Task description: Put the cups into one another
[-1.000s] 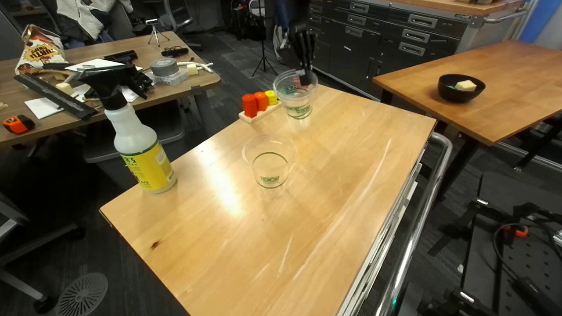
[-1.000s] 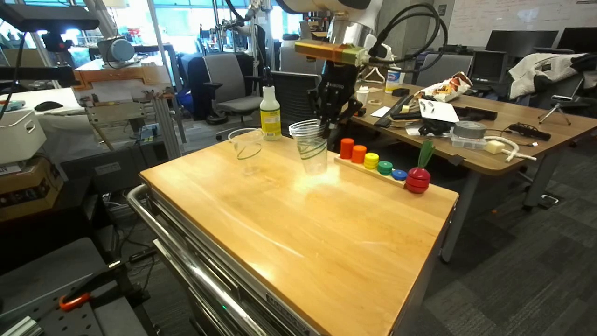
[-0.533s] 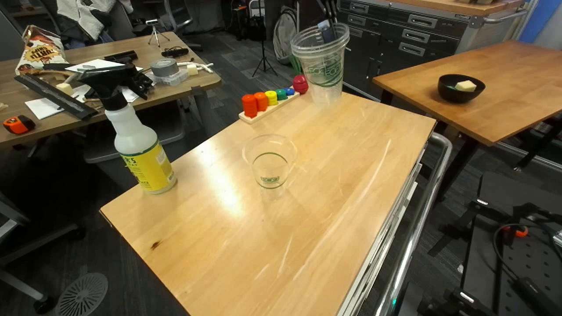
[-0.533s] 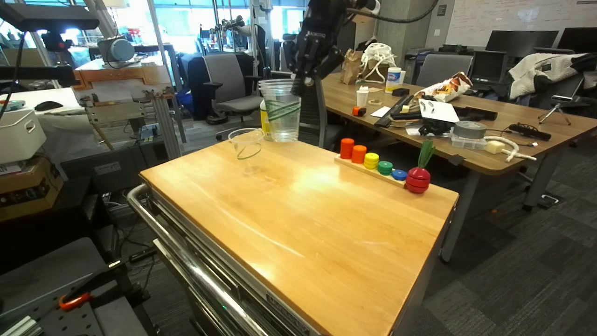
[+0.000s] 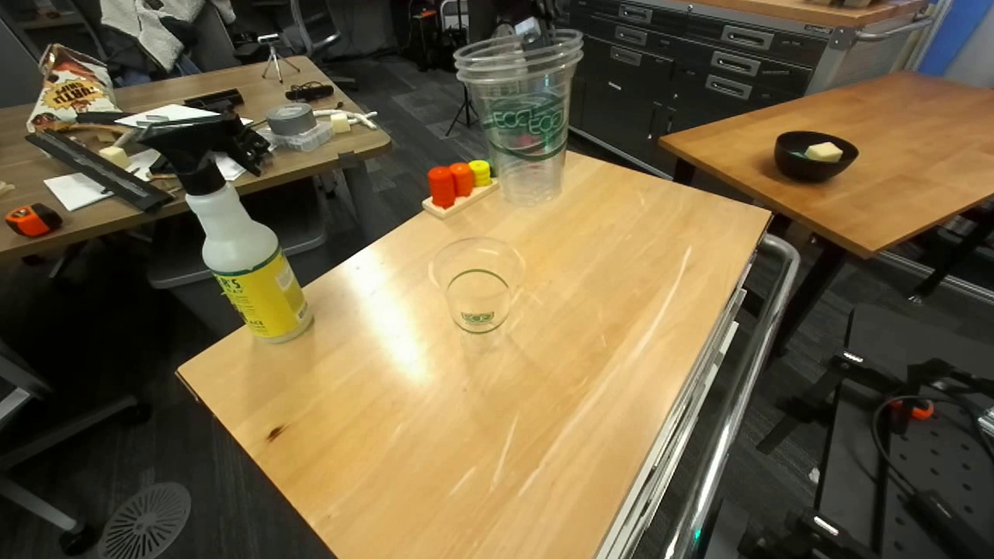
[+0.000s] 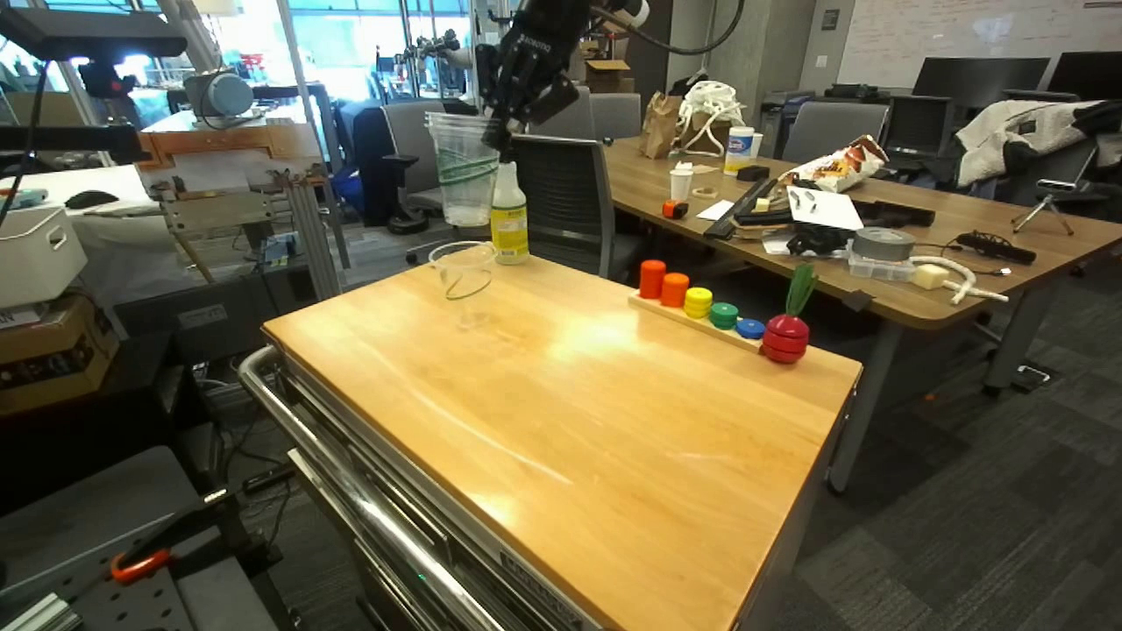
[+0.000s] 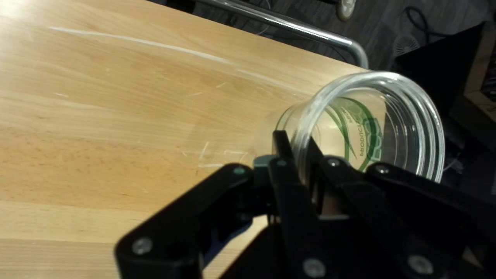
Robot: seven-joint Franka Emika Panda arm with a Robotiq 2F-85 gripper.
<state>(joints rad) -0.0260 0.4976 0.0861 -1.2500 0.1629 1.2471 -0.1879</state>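
My gripper (image 7: pixel 296 144) is shut on the rim of a nested stack of clear cups (image 7: pixel 366 133), one finger inside the wall and one outside. Several rims show close together, with green print on the walls. The held stack also shows in both exterior views (image 5: pixel 528 116) (image 6: pixel 465 171), lifted off the table and slightly tilted. A single clear cup (image 5: pixel 479 301) stands upright on the table; it also shows in an exterior view (image 6: pixel 465 279), where the stack's base appears just above its rim. I cannot clearly make out this cup in the wrist view.
A white-and-yellow spray bottle (image 5: pixel 264 283) stands near the table (image 5: pixel 435 435) corner. A colored stacking toy (image 6: pixel 699 304) and a red radish toy (image 6: pixel 785 337) line the edge. A metal rail (image 6: pixel 377 491) runs along the opposite side. A black bowl (image 5: pixel 815 159) is on another table.
The gripper has raised the cup stack from low over the table and carried it across toward the side of the single cup. The single cup has not moved.
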